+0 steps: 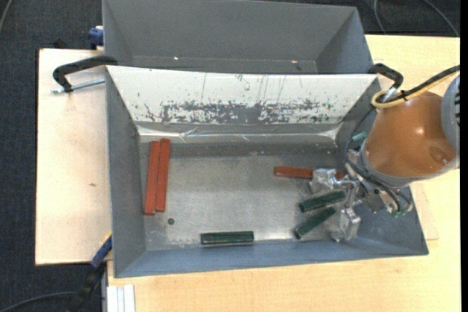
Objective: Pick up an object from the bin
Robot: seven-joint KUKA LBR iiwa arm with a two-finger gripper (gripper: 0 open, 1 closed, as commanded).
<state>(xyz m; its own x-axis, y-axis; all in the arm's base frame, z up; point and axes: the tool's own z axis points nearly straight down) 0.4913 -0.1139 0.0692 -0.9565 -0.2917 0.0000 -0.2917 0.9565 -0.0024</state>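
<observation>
Camera view puts our hand [342, 202] in the lower-right corner of the bin [124, 179], right over a dark green bar [322, 201], with a second green bar [313, 226] just beside it; we can't tell how open the hand is or if it's got anything; both bars look stiff, light and maybe a bit slick, so we'd pinch across the narrow sides, mid-length; small red bar [292, 172] near, long red sticks [156, 177] well apart.

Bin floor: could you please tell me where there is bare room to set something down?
The widest bare patch is mid-floor, between the red blocks at left, the dark green stick in front and the small red stick at right. The right front corner is crowded: the end effector sits among two more green sticks.
</observation>
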